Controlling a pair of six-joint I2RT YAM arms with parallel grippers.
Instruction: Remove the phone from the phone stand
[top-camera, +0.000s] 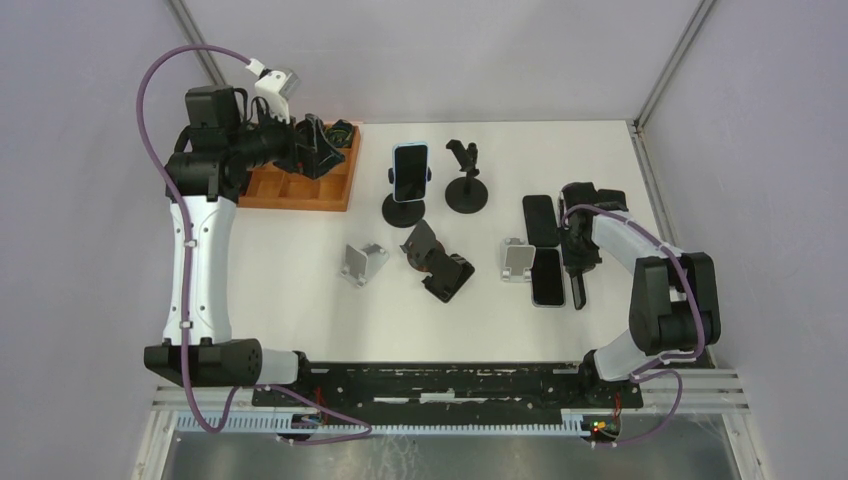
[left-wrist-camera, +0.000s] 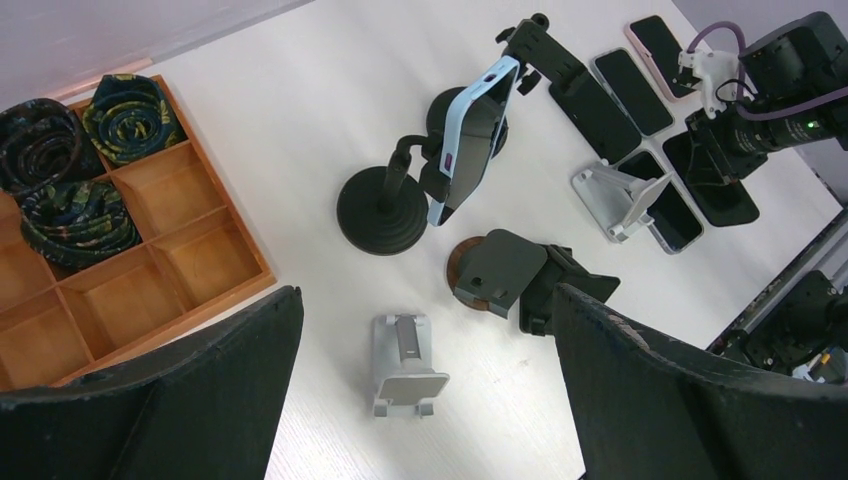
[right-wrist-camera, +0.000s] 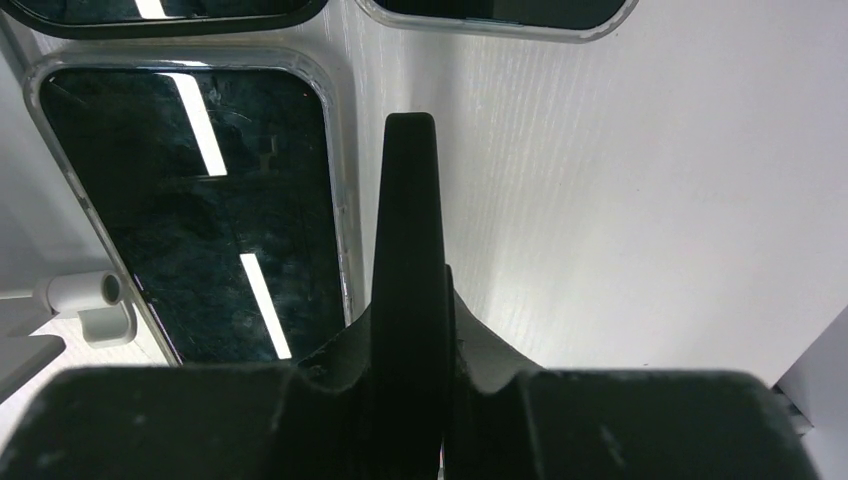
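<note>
The right gripper is clamped on a black phone held on edge, low over the tabletop, just beside a flat-lying phone. The left gripper gapes above the wooden tray. Between them, a blue-cased phone sits in its black stand.

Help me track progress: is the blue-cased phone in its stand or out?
In: the phone sits upright, clamped in the round-based stand.

Top camera overlooks the whole table from the near edge; left wrist views it obliquely from the far-left corner; right wrist sits close above right-edge phones, shared by all.
</note>
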